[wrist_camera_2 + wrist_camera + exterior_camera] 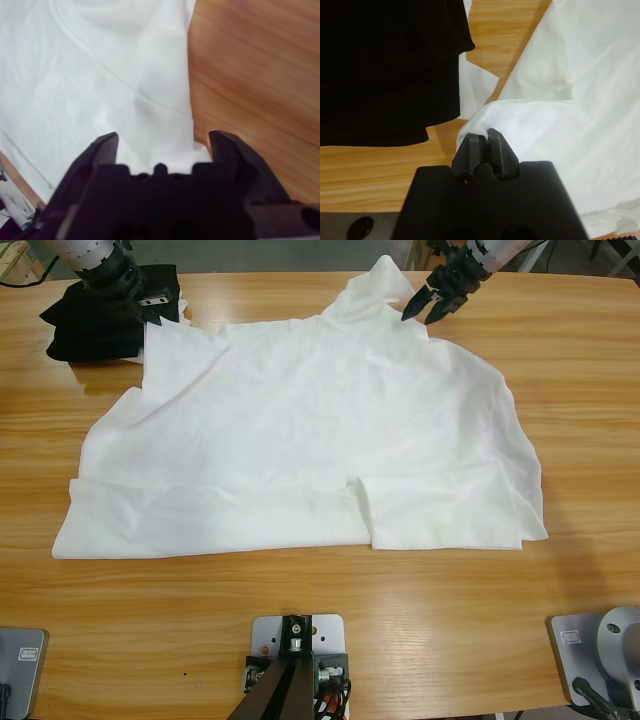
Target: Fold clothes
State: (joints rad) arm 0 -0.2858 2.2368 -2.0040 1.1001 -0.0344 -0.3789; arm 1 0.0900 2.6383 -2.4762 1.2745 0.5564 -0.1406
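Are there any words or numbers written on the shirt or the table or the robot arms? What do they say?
None can be read.
White T-shirt: plain, no print or label showing.
Black garment: no writing visible.
Wooden table: only wood grain.
Left gripper and right gripper: plain black, no markings visible.

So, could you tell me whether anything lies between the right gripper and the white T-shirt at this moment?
Nothing visible does. The right gripper hangs open directly over the white T-shirt, at its far edge, with only cloth and bare table showing between its jaws in the right wrist view.
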